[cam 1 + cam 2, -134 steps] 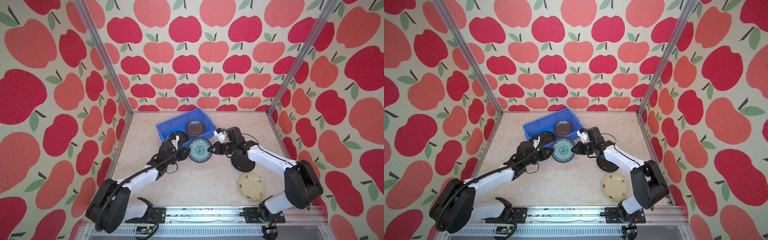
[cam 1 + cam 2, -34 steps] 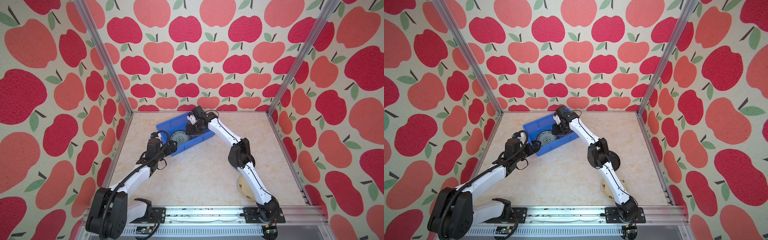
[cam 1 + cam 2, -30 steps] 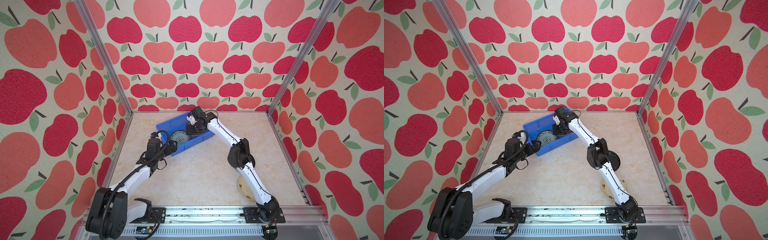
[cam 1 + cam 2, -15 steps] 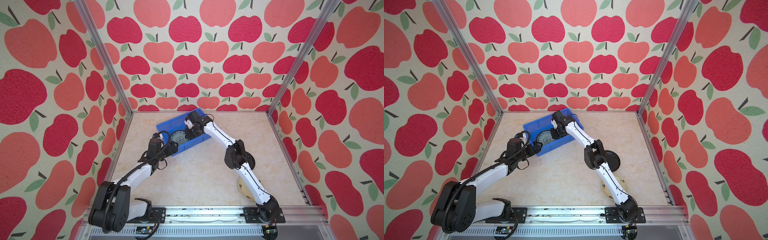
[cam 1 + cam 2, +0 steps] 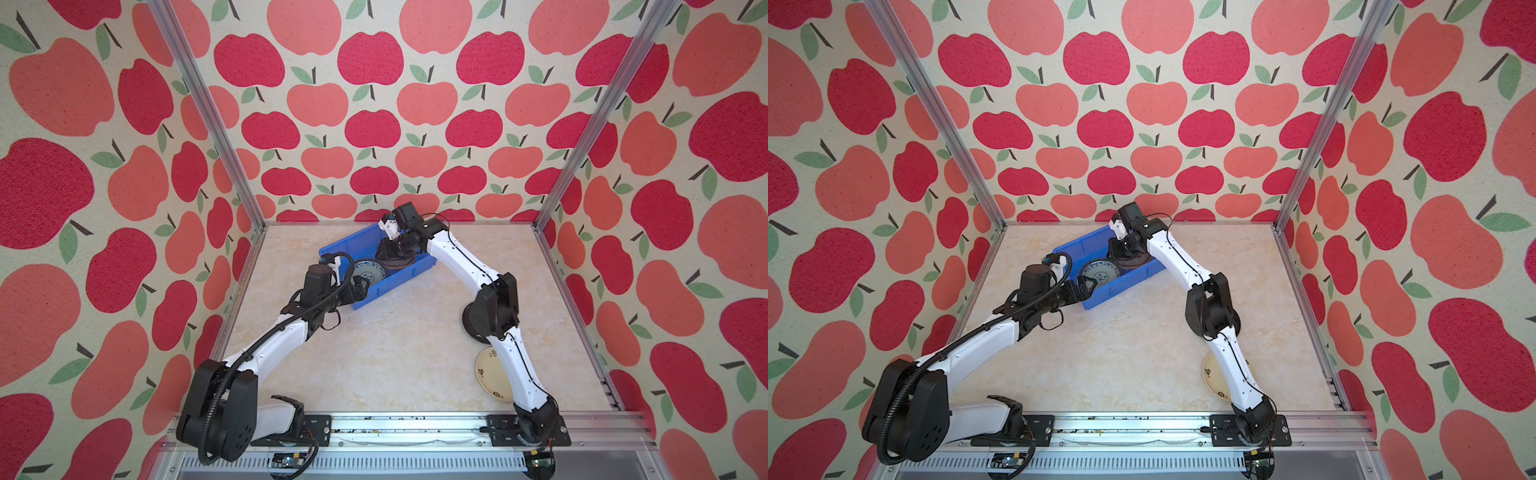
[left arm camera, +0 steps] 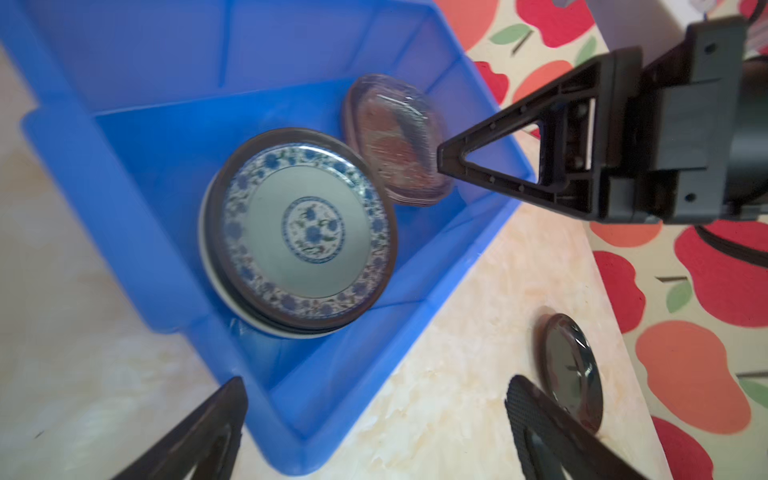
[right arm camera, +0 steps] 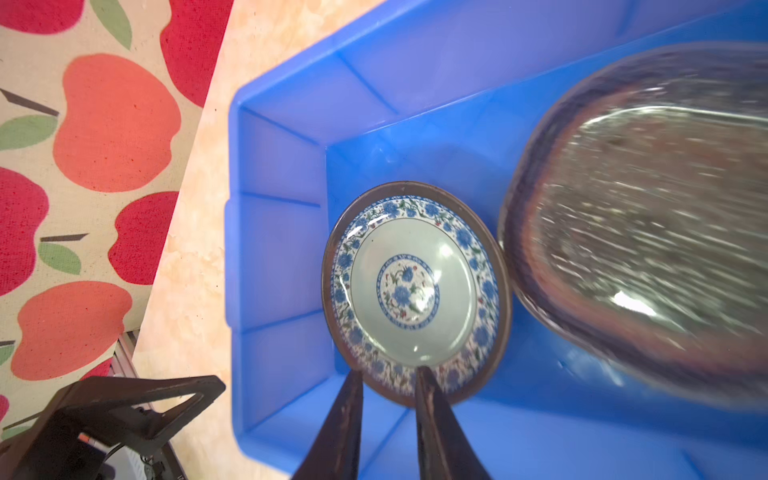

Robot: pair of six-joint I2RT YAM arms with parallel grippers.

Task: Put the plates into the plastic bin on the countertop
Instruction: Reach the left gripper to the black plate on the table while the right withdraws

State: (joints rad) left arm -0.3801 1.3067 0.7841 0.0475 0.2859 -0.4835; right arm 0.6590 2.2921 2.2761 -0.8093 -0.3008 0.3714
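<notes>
Over the blue plastic bin [image 5: 388,286], the right gripper [image 7: 388,374] hangs barely parted, empty; the glossy black round plate [image 6: 571,370] lies beneath its elbow.

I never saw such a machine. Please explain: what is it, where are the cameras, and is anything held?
These are two white robot arms over a beige countertop. Two pictures look down from overhead and are nearly alike; the other two come from a camera on each wrist. The blue bin holds a blue patterned plate on a small stack, beside smoky glass plates. A black plate and a cream plate lie outside it, near the right arm. The left arm's fingers are wide open at the bin's near corner. The right arm's fingers hang over the bin, slightly apart, apparently holding nothing.
</notes>
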